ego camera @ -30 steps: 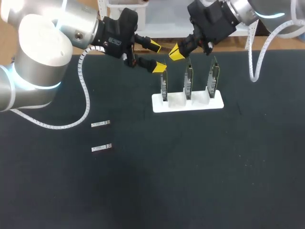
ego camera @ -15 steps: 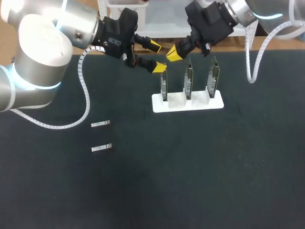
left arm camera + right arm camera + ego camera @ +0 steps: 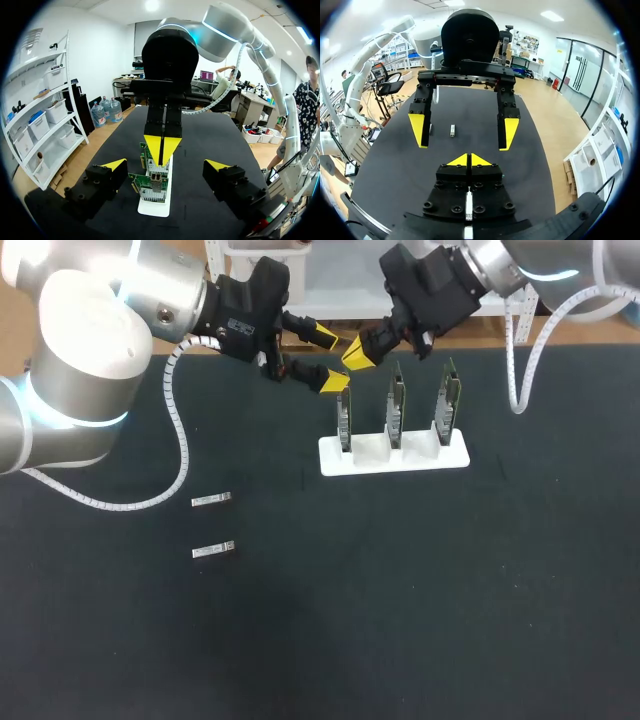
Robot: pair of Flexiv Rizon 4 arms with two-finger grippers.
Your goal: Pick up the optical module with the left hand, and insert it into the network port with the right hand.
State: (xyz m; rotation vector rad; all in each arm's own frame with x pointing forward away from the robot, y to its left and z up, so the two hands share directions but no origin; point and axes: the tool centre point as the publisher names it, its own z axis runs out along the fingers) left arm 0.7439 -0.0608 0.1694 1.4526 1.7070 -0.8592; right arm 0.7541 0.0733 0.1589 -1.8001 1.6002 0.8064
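Optical modules [image 3: 211, 500] lie flat, well apart from the spread left hand [image 3: 330, 358].

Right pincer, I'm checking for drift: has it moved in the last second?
Yes. In the head view the right pincer has slid left, toward the leftmost board in the white holder.

Head overhead, wrist cameras close, facing across table [image 3: 400, 590]

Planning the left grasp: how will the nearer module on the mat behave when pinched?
The module looks like a small, stiff metal bar, so it is probably light and rigid. Lying flat and low on the mat, it may skid rather than roll.
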